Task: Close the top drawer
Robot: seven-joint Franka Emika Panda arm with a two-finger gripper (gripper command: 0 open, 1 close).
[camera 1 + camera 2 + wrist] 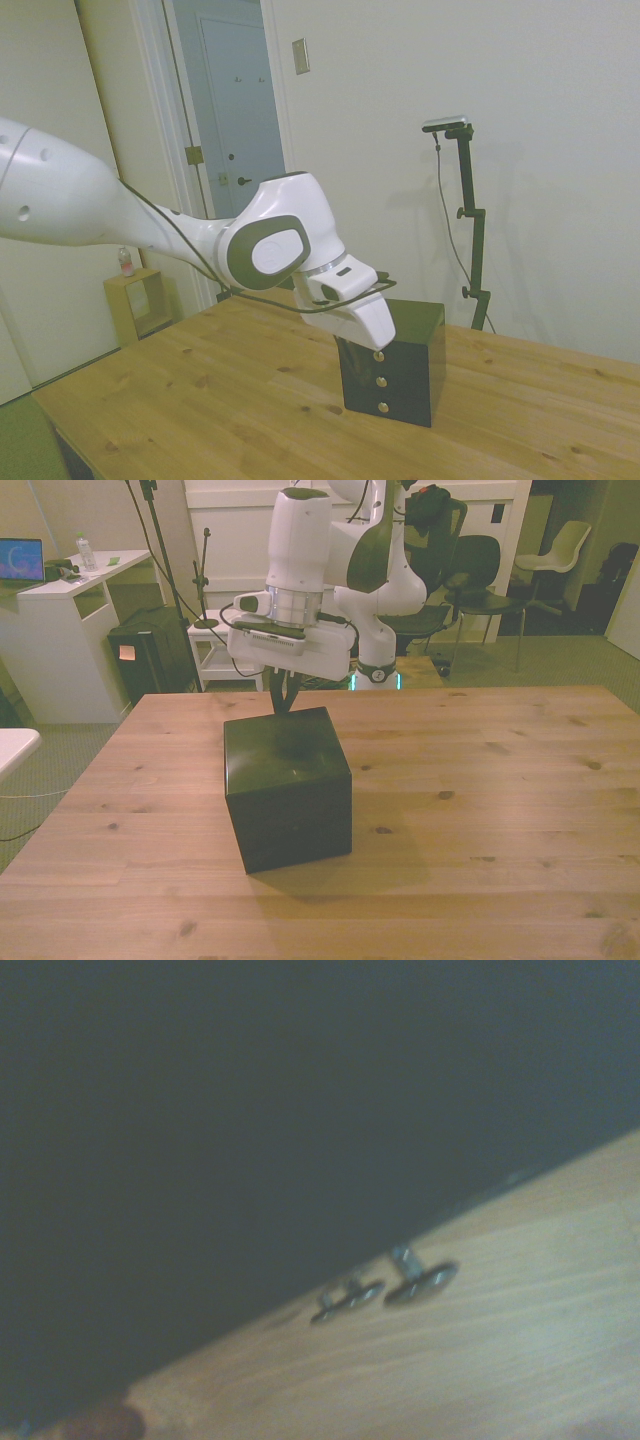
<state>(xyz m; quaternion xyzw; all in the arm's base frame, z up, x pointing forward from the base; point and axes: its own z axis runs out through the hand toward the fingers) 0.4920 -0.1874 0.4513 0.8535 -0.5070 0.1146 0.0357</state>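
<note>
White robot gripper (362, 335) pressed against front of small black box cabinet (410, 365), at brass-knobbed top drawer (372, 352); drawer looks nearly flush; finger state unclear

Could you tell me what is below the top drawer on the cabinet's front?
Below the top drawer, two more black drawers, each with a brass knob, show. The gripper covers part of the top drawer's face.
</note>
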